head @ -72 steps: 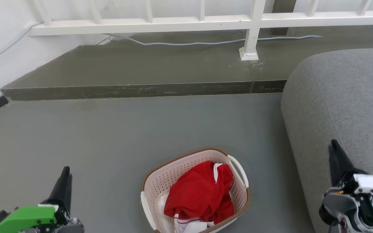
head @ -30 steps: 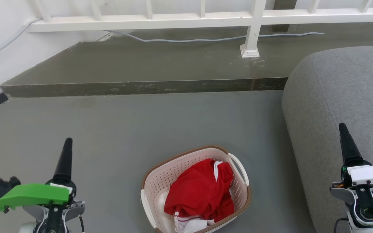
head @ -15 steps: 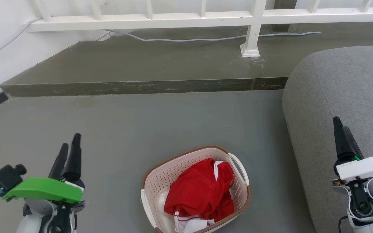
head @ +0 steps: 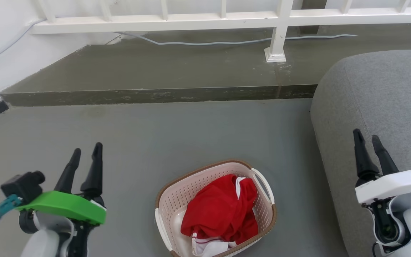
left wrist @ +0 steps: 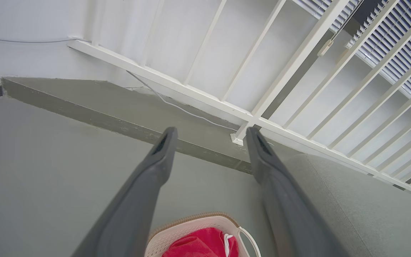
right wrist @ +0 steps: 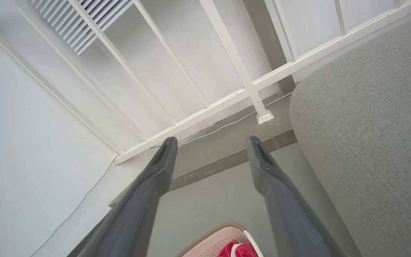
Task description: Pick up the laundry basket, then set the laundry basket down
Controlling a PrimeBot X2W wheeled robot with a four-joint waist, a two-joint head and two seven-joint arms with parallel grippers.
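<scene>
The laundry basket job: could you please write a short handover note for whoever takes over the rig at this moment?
Left gripper: jaws open, holding nothing.
Right gripper: jaws open, holding nothing, in front of the grey sofa.
Laundry basket: on the floor between the two arms, untouched, red garment inside.
Done: nothing yet.
Left: pick it up, then set it down.

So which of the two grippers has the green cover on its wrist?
The left gripper, at the head view's lower left: a bright green cover sits on its wrist, whereas the right gripper has a white cover.
</scene>
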